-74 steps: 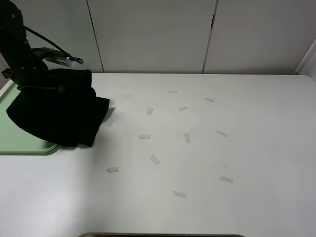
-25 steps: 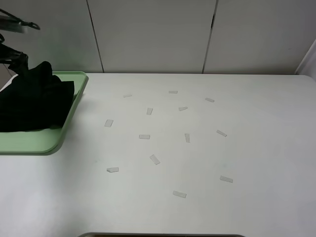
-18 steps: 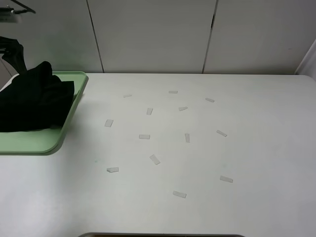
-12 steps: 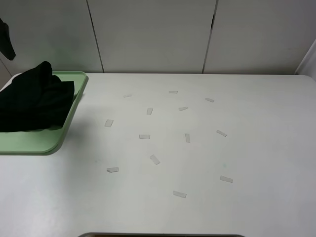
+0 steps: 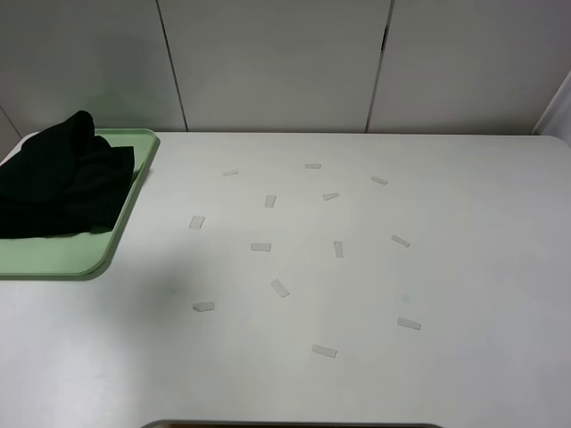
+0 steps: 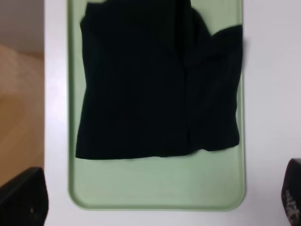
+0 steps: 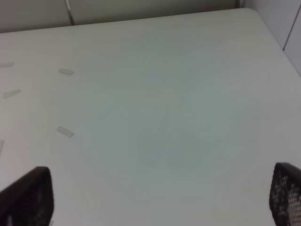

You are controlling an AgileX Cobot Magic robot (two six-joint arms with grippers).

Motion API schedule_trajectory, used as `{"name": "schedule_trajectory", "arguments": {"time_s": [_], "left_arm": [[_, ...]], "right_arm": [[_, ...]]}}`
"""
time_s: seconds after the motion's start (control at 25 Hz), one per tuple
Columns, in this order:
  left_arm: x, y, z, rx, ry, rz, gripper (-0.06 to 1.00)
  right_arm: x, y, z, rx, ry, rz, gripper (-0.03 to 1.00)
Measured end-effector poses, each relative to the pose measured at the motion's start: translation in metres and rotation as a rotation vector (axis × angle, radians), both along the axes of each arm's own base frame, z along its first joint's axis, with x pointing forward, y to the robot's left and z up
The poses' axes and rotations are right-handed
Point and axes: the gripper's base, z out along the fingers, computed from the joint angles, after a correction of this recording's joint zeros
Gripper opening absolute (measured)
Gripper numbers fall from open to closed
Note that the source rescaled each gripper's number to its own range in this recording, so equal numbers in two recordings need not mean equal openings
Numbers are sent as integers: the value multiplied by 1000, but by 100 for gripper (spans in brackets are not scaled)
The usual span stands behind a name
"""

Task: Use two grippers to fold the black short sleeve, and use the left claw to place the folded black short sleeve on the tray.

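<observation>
The black short sleeve (image 5: 61, 183) lies folded in a loose bundle on the pale green tray (image 5: 89, 259) at the table's far left. From above, the left wrist view shows the black short sleeve (image 6: 150, 84) covering most of the tray (image 6: 155, 183). My left gripper (image 6: 157, 200) hangs high over it, open, with only its fingertips (image 6: 23, 197) showing at the frame's corners and nothing between them. Over bare table, my right gripper (image 7: 155, 197) is open and holds nothing. Neither arm shows in the exterior view.
Several small pale tape strips (image 5: 280, 287) are scattered over the white table (image 5: 446, 267). A white panelled wall runs behind the table. In the left wrist view the table's edge (image 6: 44, 94) borders a wooden floor beside the tray.
The left arm has lifted away from the tray and gone out of the exterior view at the upper left. The black short sleeve stays on the tray.
</observation>
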Motion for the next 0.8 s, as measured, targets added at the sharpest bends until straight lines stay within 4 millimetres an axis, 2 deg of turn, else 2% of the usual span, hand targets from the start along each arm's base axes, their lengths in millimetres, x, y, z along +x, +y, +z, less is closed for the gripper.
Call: {"name": "schedule_trajectory", "arguments": {"time_s": [0.12, 0.28, 0.64, 0.68, 0.8], "left_arm": [[-26, -6, 13, 8, -44, 0, 99], [-62, -16, 15, -9, -69, -6, 99], [-138, -37, -11, -54, -73, -19, 99], [-138, -37, -11, -54, -73, -19, 99], [-172, -45, -22, -56, -105, -16, 99]], "right_arm": [[0, 0, 0, 0, 0, 0, 100], [0, 0, 0, 0, 0, 0, 100], [0, 0, 0, 0, 0, 0, 100], [0, 0, 0, 0, 0, 0, 100], [0, 0, 0, 0, 0, 0, 100]]}}
